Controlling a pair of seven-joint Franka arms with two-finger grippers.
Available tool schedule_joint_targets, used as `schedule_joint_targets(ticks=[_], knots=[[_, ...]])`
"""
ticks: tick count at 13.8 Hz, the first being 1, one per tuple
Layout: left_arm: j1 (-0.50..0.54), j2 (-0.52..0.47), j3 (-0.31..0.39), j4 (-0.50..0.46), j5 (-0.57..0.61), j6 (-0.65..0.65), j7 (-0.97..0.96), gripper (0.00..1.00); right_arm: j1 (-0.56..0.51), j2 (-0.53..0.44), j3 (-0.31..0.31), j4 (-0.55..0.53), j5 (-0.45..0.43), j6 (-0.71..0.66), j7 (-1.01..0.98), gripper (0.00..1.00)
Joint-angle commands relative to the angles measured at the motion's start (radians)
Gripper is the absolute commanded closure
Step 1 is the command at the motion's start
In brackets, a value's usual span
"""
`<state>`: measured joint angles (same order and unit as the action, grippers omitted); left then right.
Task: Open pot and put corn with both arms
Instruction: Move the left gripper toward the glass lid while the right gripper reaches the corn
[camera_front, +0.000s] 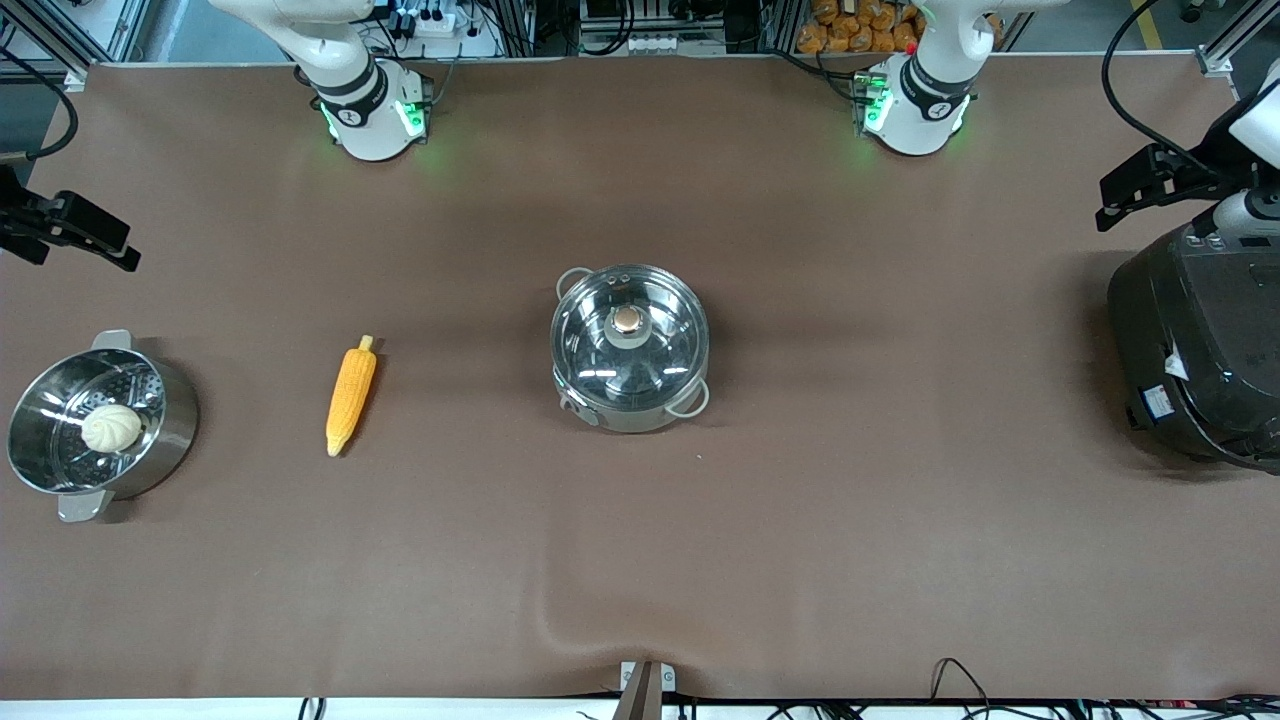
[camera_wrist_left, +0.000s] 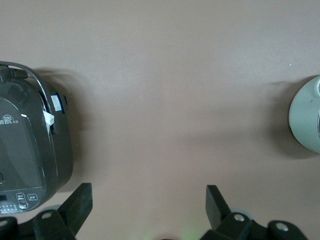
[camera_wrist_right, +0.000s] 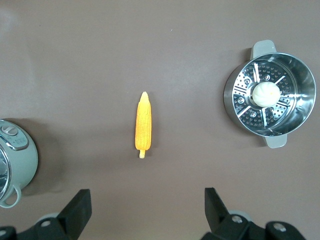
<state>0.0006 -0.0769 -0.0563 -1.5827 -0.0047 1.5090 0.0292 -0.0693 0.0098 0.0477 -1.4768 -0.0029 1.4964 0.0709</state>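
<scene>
Nothing begun: lid (camera_front: 629, 330) sits on pot (camera_front: 630, 400), corn (camera_front: 351, 397) lies beside it. Left gripper (camera_wrist_left: 145, 205) and right gripper (camera_wrist_right: 145, 205) hang spread, high above the table; lid-knob grasp judged next

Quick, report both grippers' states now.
Left gripper: open, empty, over bare table beside the black cooker.
Right gripper: open, empty, above the corn.
</scene>
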Motion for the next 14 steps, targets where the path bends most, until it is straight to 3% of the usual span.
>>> schedule_joint_targets(ticks=[1,7,9,12,14], knots=[[0.001,0.005,0.0,0.015,0.023,-0.003,-0.014,0.0,0.002,0.012,-0.002,0.03,0.007,-0.022,0.013,0.0],[-0.017,0.048,-0.011,0.056,0.017,-0.003,-0.014,0.0,0.0,0.012,-0.003,0.03,0.006,-0.021,0.015,0.0],[-0.051,0.087,-0.065,0.072,0.008,0.005,-0.023,0.0,0.006,0.012,-0.002,0.012,0.007,-0.019,0.02,0.0],[-0.099,0.17,-0.115,0.079,-0.119,0.084,-0.257,0.0,0.016,0.013,0.0,-0.075,0.007,0.054,0.017,0.0],[-0.198,0.228,-0.142,0.079,-0.113,0.152,-0.455,0.0,0.035,0.013,-0.002,-0.185,0.006,0.164,0.012,0.0]])
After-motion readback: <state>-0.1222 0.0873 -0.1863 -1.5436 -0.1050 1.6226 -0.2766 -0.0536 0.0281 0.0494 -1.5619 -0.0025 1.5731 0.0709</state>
